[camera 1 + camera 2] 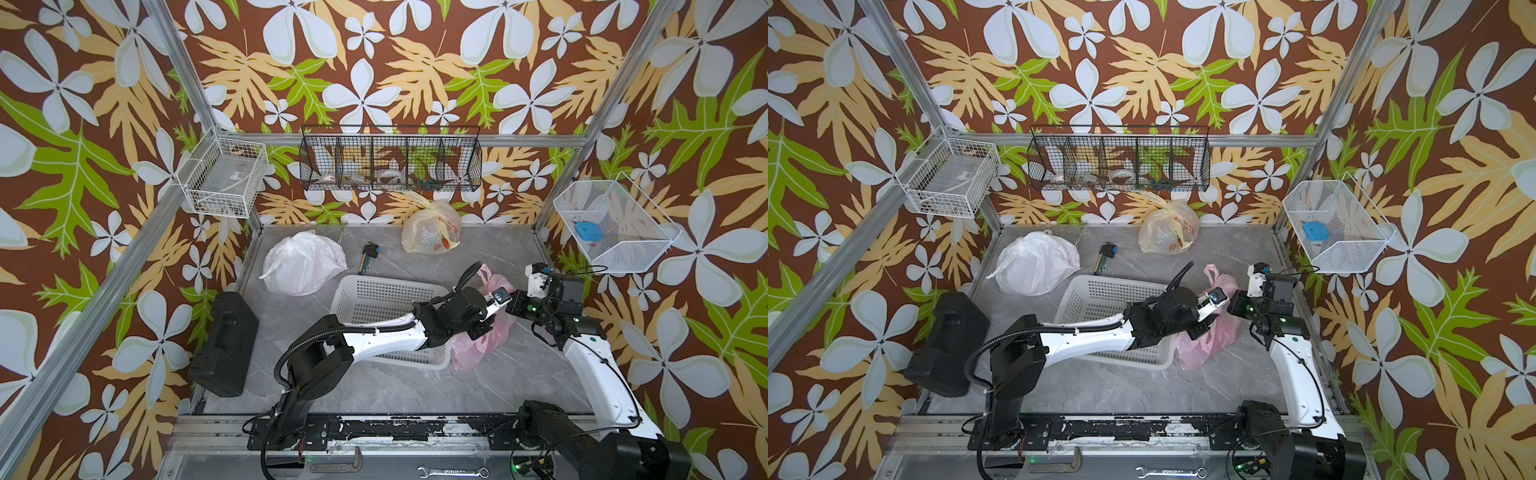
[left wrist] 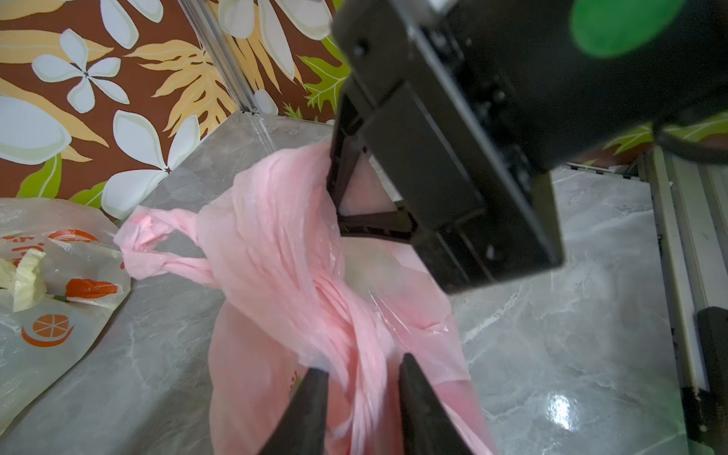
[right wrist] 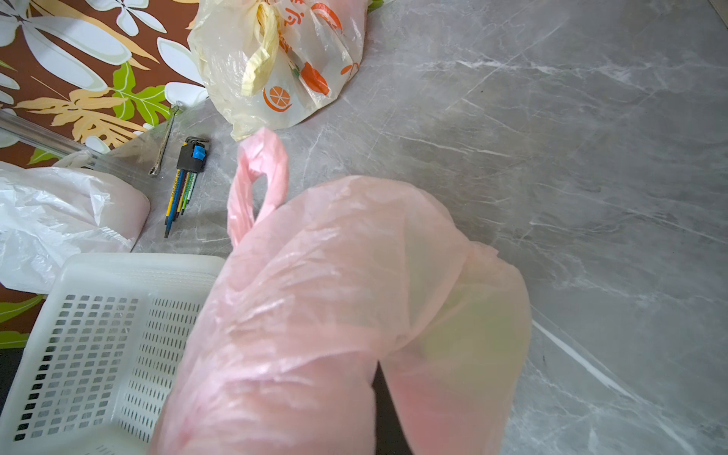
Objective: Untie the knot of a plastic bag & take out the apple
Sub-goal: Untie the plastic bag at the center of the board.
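Toward the left of the table (image 1: pixel 407 390), a white bag (image 1: pixel 303 262) and the white basket (image 1: pixel 374 299) are seen lying apart from the work. The basket holds no fruit.

Just beside the basket's right end, the pink bag (image 1: pixel 478 347) rests on the table, and both arms are gathered over it. In the left wrist view, the left gripper (image 2: pixel 362 366) is pressed narrowly together on the bag's twisted neck (image 2: pixel 315 283), which runs between its two fingers. One free handle loop (image 2: pixel 149 244) is seen trailing off to the side.

Further right, the right gripper (image 2: pixel 335 169) is clamped on an upper edge of the film, which is drawn up taut to its tip.

The knot is judged to be only partly worked: the neck is twisted tight and no open mouth is shown. A green and reddish shape (image 3: pixel 465 335) is made out through the film in the right wrist view and is taken to be the apple, enclosed in the bag.

What is left, then, is most of the task: the twist has to be loosened, the mouth spread, and the apple lifted out.
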`<state>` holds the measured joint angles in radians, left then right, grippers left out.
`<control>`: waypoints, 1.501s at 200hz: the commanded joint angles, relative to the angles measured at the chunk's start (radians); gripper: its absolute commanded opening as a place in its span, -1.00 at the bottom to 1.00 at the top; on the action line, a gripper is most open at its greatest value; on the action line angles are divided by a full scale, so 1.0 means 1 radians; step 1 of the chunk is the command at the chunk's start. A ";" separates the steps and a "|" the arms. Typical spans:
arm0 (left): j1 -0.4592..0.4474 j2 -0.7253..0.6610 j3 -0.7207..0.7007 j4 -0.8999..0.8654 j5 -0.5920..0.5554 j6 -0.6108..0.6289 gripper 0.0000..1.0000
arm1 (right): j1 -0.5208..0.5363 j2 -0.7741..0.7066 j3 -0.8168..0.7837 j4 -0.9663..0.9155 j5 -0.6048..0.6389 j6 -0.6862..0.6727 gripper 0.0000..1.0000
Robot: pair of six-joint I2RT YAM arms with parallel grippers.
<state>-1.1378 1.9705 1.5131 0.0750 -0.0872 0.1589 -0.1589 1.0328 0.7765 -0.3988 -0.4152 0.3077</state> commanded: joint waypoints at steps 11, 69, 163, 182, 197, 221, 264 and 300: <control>-0.010 -0.067 -0.063 -0.050 0.039 -0.010 -1.00 | 0.001 0.043 0.046 0.018 0.058 0.011 -1.00; -0.030 -0.342 -0.477 0.144 0.126 -0.024 -1.00 | -0.002 0.137 0.127 0.102 0.131 0.070 -1.00; -0.099 -0.555 -0.729 0.376 -0.054 0.023 0.00 | -0.001 0.204 0.157 0.082 0.027 0.044 -1.00; -0.123 -0.482 -0.599 0.255 -0.127 0.073 0.04 | -0.001 0.183 0.145 0.069 0.023 0.042 -1.00; -0.132 -0.417 -0.524 0.212 -0.136 0.085 0.04 | 0.000 0.165 0.136 0.060 0.033 0.039 -1.00; -0.142 -0.319 -0.419 0.157 -0.218 0.053 0.13 | -0.001 0.149 0.138 0.031 0.043 0.034 -1.00; -0.179 -0.191 -0.297 0.043 -0.352 0.009 0.11 | -0.001 0.134 0.139 0.017 0.058 0.055 -1.00; -0.198 -0.197 -0.279 0.000 -0.372 0.031 -0.90 | -0.001 0.156 0.137 0.049 0.057 0.077 -1.00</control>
<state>-1.3300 1.7916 1.2266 0.1154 -0.4137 0.1841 -0.1608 1.1767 0.9127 -0.3794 -0.3656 0.3668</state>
